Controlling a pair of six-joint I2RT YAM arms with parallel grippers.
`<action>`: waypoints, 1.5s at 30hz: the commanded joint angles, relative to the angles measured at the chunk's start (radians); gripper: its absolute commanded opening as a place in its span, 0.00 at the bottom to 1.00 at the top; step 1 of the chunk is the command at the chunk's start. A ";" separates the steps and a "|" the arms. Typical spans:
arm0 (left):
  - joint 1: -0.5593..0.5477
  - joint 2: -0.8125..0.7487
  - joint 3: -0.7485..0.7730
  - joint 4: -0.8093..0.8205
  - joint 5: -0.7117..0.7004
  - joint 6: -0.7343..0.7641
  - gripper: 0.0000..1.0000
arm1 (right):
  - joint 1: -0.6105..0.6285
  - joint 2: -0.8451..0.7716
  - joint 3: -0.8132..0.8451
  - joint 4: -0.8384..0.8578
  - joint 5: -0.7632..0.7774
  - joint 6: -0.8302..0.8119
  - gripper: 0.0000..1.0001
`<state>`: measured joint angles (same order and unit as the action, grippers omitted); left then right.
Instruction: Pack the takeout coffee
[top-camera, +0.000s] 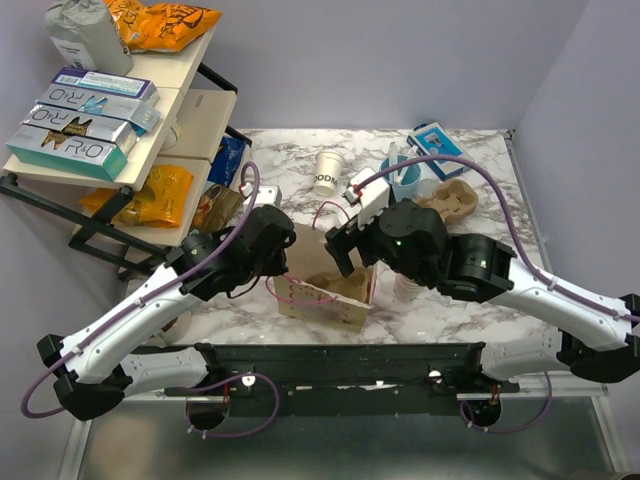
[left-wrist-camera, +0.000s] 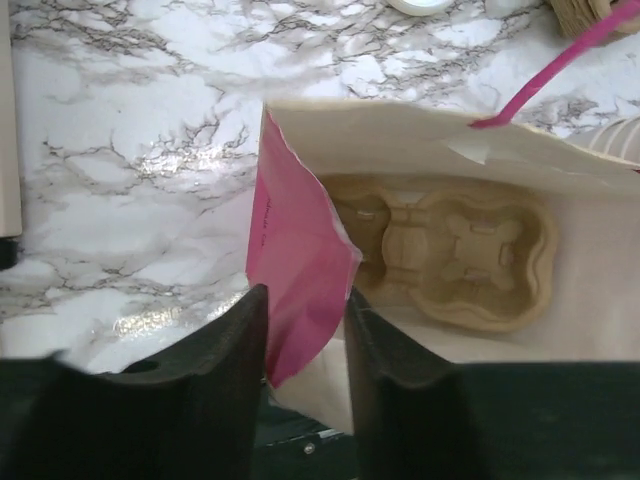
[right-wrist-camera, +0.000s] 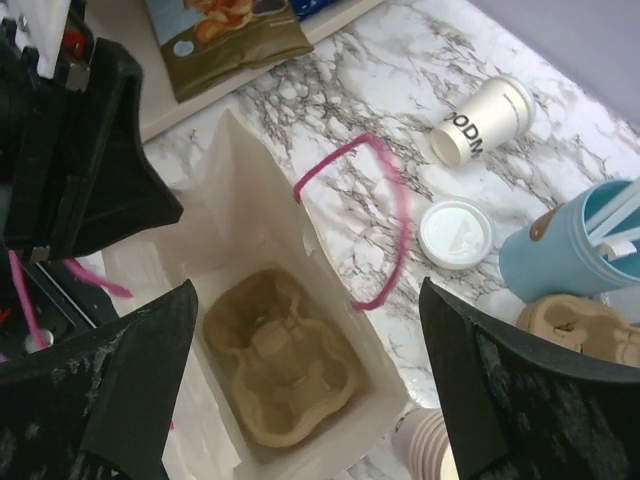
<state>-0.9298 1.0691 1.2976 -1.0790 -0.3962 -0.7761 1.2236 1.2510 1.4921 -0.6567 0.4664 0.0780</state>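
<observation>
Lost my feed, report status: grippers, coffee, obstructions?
Left gripper straddling paper bag wall. Right gripper open above. Coffee cup outside on table, lid loose beside. Pulp carrier inside bag.

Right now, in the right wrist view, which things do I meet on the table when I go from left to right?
Paper bag with the cup carrier inside → white lid → light-blue mug.

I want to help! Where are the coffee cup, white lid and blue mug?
coffee cup (right-wrist-camera: 478, 122): right wrist view, printed side
white lid (right-wrist-camera: 455, 232): right wrist view, middle
blue mug (right-wrist-camera: 570, 262): right wrist view, side
</observation>
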 joint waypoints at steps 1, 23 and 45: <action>-0.001 0.021 0.006 -0.042 -0.066 -0.103 0.21 | -0.006 -0.051 0.026 -0.096 0.120 0.173 1.00; -0.001 -0.052 -0.084 0.002 -0.010 -0.241 0.11 | -0.027 0.071 -0.055 -0.486 -0.097 0.588 0.38; -0.001 -0.333 -0.120 -0.009 0.022 -0.244 0.95 | -0.208 0.171 0.257 -0.416 -0.236 0.428 0.01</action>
<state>-0.9298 0.7170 1.1454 -1.0576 -0.3630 -1.0225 1.0676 1.4700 1.8282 -1.1530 0.3695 0.4870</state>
